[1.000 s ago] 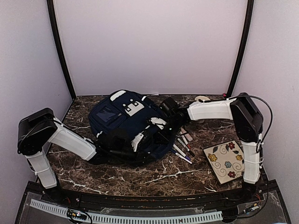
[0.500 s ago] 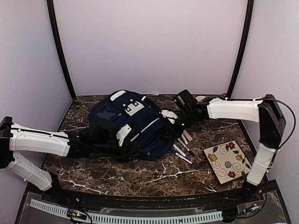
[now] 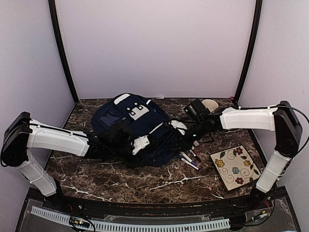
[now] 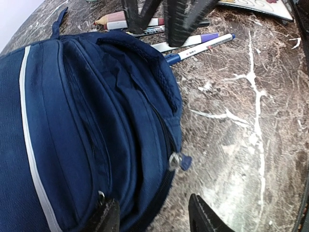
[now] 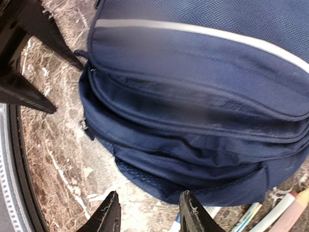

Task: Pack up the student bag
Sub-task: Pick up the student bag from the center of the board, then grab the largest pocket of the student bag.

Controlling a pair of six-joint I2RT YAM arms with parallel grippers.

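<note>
The navy student bag point(image 3: 137, 128) lies flat on the marble table, zipped shut, white patch up. Its zip pull point(image 4: 177, 161) shows in the left wrist view, and the bag fills the right wrist view point(image 5: 203, 92). My left gripper point(image 3: 147, 142) is open and empty over the bag's near edge, its jaws astride the zipped rim point(image 4: 154, 220). My right gripper point(image 3: 186, 140) is open and empty at the bag's right end point(image 5: 149, 217). Several pens and markers point(image 3: 189, 157) lie just right of the bag, also in the left wrist view point(image 4: 193, 43).
A flowered square plate point(image 3: 235, 166) lies at the front right. A small beige round thing point(image 3: 210, 103) sits at the back right behind the right arm. Walls close in the back and sides.
My left arm has turned and shifted a little over the bag's near edge. My right gripper has risen a little at the bag's right end.
</note>
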